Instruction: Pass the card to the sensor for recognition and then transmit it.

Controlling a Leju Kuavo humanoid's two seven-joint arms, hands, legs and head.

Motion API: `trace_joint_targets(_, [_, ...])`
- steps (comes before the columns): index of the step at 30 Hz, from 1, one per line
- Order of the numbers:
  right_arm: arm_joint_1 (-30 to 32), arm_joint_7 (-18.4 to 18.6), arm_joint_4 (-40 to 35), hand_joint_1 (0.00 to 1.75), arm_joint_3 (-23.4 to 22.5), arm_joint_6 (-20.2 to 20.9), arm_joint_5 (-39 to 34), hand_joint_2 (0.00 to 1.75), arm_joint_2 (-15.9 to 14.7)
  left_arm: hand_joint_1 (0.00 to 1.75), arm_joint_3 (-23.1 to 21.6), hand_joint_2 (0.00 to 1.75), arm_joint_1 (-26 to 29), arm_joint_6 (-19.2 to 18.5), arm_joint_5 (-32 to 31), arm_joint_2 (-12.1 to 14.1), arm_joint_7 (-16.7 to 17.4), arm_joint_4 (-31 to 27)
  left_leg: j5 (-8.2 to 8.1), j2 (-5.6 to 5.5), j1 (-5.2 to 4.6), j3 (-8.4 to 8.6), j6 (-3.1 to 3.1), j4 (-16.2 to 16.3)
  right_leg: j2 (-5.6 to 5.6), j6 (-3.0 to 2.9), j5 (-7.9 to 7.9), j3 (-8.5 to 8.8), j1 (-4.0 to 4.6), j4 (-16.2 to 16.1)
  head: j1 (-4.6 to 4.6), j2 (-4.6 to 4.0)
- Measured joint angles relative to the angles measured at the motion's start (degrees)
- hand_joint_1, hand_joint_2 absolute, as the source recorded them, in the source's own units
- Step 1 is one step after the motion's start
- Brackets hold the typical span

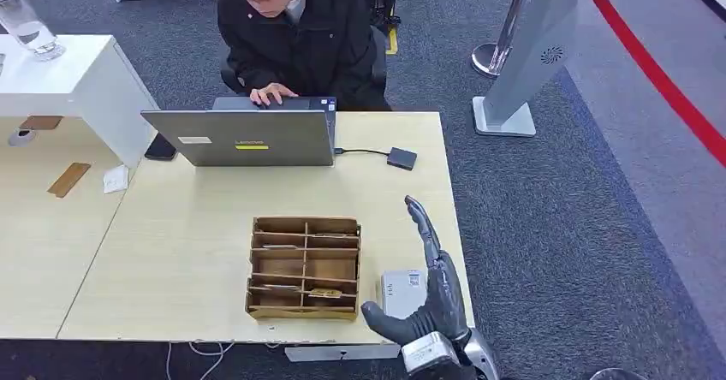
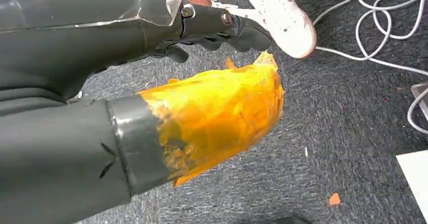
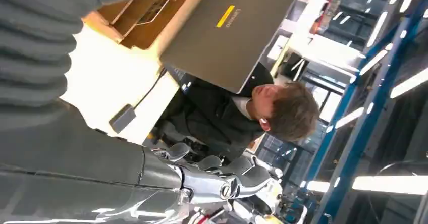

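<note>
A wooden compartment box (image 1: pixel 305 267) stands near the table's front edge, with flat cards lying in some slots, one of them (image 1: pixel 324 293) in the front right slot. Just right of the box a small grey-white sensor unit (image 1: pixel 399 292) lies on the table (image 1: pixel 197 226). My right hand (image 1: pixel 432 286) is over the table's front right corner, fingers stretched forward, thumb out across the sensor, holding nothing. The right wrist view shows that hand (image 3: pixel 202 178) empty, with the box (image 3: pixel 144 12) beyond it. My left hand (image 2: pixel 151 82) hangs over the carpet, its thumb wrapped in orange tape, gripping nothing.
A laptop (image 1: pixel 248 136) stands open at the table's far side, with a person (image 1: pixel 295 29) typing behind it. A cabled adapter (image 1: pixel 401 158) lies right of the laptop. A white shelf (image 1: pixel 77 80) adjoins the table's left. By my left hand are a shoe (image 2: pixel 282 17) and cables (image 2: pixel 383 27).
</note>
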Motion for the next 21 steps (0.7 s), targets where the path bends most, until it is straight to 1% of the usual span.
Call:
trace_joint_targets(9, [-1.56,2.21,1.68,0.0,1.55,-1.51,6.19,1.75,-0.68,0.0,0.0,0.0,0.0,-0.17,-0.42,0.02,-0.02,0.0,0.0,0.0,0.0,0.0,0.0,0.0,0.0,0.0,0.0,0.0,0.0,0.0,0.0,0.0])
trace_joint_targets(21, [-5.17,6.41,4.81,0.0,3.83,-3.37,15.83,1.75,-1.07,0.0,0.0,0.0,-0.01,-0.7,-1.55,0.02,0.0,0.0,0.0,0.0,0.0,0.0,0.0,0.0,0.0,0.0,0.0,0.01,0.0,0.0,0.0,0.0])
